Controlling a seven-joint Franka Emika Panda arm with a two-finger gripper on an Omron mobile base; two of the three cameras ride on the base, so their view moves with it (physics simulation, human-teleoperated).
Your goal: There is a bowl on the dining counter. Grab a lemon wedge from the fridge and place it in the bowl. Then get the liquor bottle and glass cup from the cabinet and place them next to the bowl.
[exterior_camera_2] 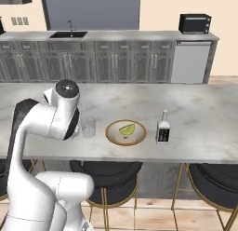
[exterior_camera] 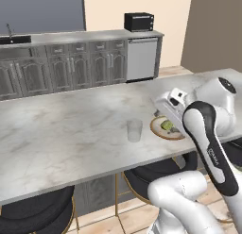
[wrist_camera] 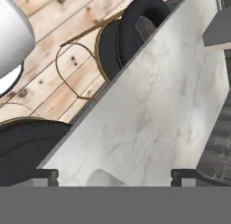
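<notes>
Centrally on the dining counter (exterior_camera_2: 195,109), near its front edge, sits the bowl (exterior_camera_2: 125,132) with the lemon wedge (exterior_camera_2: 127,129) lying inside it. Just beside the bowl on one side stands the glass cup (exterior_camera_2: 88,127), upright; on the other side, slightly apart from the rim, stands the liquor bottle (exterior_camera_2: 163,128), also upright. From the left base view, the cup (exterior_camera: 134,130) is clear of the bowl (exterior_camera: 163,127), whose far part is hidden behind the arm. In the hand view, the gripper (wrist_camera: 115,177) hangs over the marble with its 2 fingertips (wrist_camera: 45,175) set wide apart and nothing between them; a pale rounded shape shows at the bottom edge between them, too cut off to name. Under the counter's front edge stand black round stools (exterior_camera_2: 106,172) on thin gold legs, over a light wooden floor (wrist_camera: 40,60). Behind the counter runs a row of grey panelled cabinets (exterior_camera_2: 116,62) under a lighter grey top, with a sink (exterior_camera_2: 69,34), a pale dishwasher front (exterior_camera_2: 188,62) and a black toaster oven (exterior_camera_2: 195,23) on the top.
</notes>
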